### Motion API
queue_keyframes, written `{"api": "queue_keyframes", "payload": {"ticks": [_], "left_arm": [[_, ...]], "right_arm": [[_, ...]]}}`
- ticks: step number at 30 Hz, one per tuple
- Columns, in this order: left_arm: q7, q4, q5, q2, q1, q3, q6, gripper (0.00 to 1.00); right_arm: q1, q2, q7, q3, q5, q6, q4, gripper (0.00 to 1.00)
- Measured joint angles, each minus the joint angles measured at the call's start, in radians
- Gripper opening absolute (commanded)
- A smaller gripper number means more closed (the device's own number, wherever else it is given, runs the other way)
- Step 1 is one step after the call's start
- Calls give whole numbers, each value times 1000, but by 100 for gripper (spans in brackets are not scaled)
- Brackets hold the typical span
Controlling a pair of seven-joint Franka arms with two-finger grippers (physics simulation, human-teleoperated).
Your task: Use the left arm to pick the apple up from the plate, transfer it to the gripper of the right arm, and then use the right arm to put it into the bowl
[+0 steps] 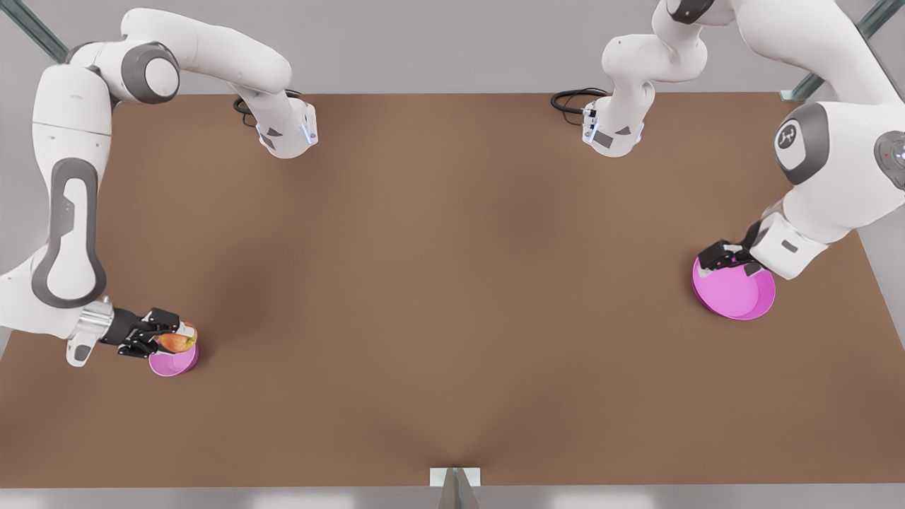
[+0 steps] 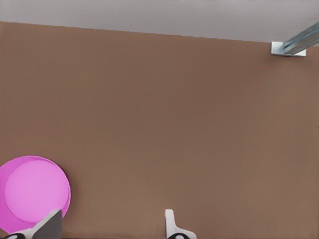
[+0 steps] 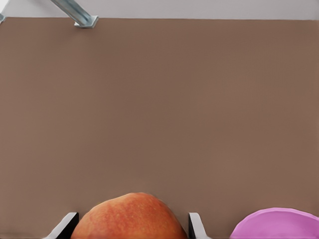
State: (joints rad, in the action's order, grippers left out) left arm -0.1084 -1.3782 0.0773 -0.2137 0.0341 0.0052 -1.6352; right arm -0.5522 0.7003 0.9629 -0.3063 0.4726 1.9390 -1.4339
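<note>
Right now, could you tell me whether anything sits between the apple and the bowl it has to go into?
Nothing visible does. The right tool grips the apple just above the bowl. The left tool waits, open, over the plate.

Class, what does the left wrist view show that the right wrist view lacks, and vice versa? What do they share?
Left wrist: a flat round pink plate beside the open, empty left pincer. Right wrist: a red-orange apple clamped in the right pincer, beside a pink bowl. Both: brown tabletop, grey metal strut.
</note>
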Motion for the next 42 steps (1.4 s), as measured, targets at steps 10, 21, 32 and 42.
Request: {"api": "queue_keyframes", "payload": {"ticks": [10, 21, 32, 42], "left_arm": [[-282, 0, 0, 4, -18, 1, 43, 100], [-284, 0, -16, -32, 6, -2, -32, 100], [-165, 2, -65, -57, 45, -4, -84, 100], [-80, 0, -65, -57, 50, -4, -89, 100]], "right_arm": [[0, 53, 44, 81, -45, 74, 25, 65], [-1, 78, 87, 96, -95, 156, 17, 100], [265, -242, -14, 10, -422, 0, 161, 100], [681, -548, -407, 290, -529, -215, -63, 100]]}}
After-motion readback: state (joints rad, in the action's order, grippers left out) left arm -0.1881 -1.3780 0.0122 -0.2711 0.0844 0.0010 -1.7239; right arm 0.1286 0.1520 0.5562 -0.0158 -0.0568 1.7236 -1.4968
